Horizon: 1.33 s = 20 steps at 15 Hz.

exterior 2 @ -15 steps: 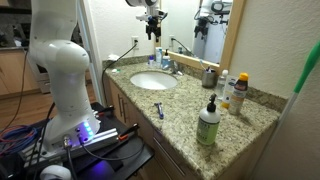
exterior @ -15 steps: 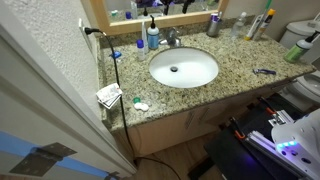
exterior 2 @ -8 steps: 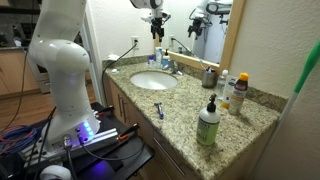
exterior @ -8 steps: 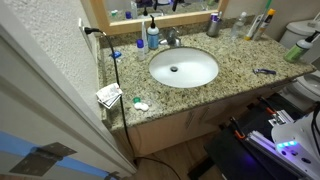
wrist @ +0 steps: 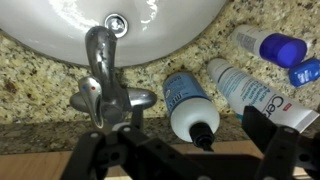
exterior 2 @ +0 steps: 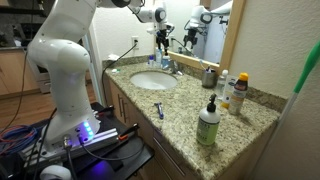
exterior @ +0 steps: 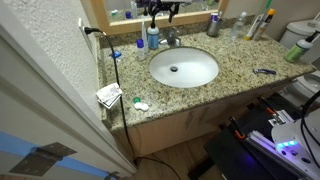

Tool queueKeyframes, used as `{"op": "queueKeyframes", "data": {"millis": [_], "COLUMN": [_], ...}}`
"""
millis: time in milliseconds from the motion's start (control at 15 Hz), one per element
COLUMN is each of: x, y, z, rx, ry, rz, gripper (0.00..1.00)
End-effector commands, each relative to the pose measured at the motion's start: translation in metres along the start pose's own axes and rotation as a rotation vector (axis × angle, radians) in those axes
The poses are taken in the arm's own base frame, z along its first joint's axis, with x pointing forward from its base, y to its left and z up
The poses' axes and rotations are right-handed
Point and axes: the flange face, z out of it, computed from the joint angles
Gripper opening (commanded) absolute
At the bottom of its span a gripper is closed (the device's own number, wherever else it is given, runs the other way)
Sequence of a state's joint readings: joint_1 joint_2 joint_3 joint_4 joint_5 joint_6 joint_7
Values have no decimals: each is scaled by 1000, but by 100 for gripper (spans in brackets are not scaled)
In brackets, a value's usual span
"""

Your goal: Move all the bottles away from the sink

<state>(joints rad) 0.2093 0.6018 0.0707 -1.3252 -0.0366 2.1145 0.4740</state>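
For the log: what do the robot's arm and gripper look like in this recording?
The arm is glossy white, built of thick, rounded segments. The gripper is black; the wrist view shows two dark, angular linkage fingers. No markings on them can be made out, but cables show at the arm's base.

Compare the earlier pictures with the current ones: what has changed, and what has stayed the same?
The pincer came down toward the faucet, open, and took hold of nothing. The pump bottle beside the faucet, the green soap bottle and the razor stayed put.
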Motion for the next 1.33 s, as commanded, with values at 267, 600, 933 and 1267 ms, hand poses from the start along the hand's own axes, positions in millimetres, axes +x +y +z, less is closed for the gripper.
{"op": "queueKeyframes", "data": {"millis": [267,600,933,1267], "x": [20,30,34,31], "y": [-9,-9,-10,-7], "z": [5,28,42,47], "rx": [24,24,30,28], "ry": [42,104,138,126], "rz": [5,1,2,9], "gripper": [100,100,100,100]}}
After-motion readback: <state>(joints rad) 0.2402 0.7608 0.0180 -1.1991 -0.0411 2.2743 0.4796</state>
